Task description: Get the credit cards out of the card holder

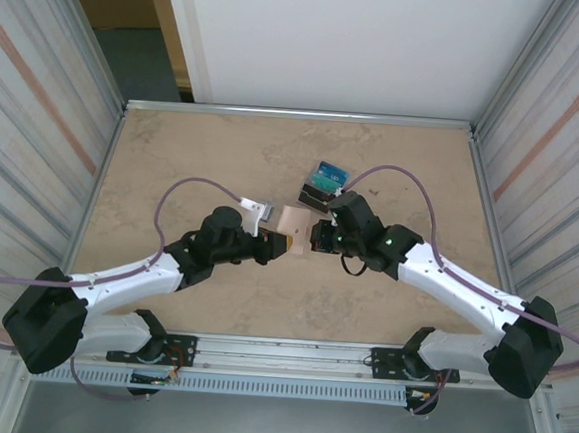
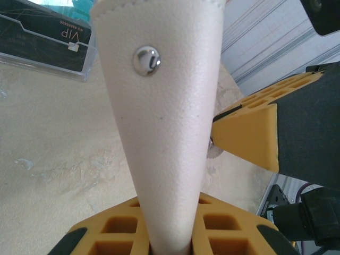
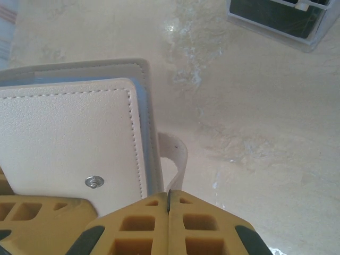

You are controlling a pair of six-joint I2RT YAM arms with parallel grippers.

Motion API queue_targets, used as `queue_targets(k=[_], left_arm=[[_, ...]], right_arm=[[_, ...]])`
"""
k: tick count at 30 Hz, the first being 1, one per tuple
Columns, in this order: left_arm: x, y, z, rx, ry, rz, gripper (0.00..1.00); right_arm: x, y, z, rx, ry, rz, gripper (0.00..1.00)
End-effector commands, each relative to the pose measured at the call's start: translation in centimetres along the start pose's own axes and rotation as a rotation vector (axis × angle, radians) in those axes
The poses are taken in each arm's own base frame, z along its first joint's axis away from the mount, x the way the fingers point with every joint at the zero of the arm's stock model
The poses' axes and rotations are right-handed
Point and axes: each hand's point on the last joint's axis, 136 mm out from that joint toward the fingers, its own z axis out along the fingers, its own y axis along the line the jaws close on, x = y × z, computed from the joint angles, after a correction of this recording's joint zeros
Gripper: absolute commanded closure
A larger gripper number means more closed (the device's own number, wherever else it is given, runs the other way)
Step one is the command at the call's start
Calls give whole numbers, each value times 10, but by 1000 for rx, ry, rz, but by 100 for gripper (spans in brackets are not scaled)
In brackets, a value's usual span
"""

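I am holding the tan card holder [image 1: 295, 222] mid-table [image 1: 174, 157], left gripper [image 1: 273, 243] clamping its edge, right gripper [image 1: 317, 235] pinching its closing tab [image 3: 175, 159], seemingly unfastening it; next, I reckon, peeling the flap wide.

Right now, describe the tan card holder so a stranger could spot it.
At the centre of the beige marbled table, the left gripper and right gripper meet. Between them is the small square tan card holder: plain tan with a silver snap, unlike the teal-and-dark card pile beyond it.
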Motion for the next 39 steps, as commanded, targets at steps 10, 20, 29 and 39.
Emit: queue_targets(k=[10,20,29,39], left_arm=[[-31,-25,-15,107,-77,23,100],[-36,-43,-29,194,-59,26,100],[-40,-56,-38,263,-50,19,100],[-49,-82,-51,413,-57,13,100]], right_arm=[[-5,-13,-26,-86,-52,-2,73],[-11,21,-59,-394,-96,-99,28],[-15,40,-81,-564,-120,-148,10],[-7,55,-96,-705,-117,-206,19]])
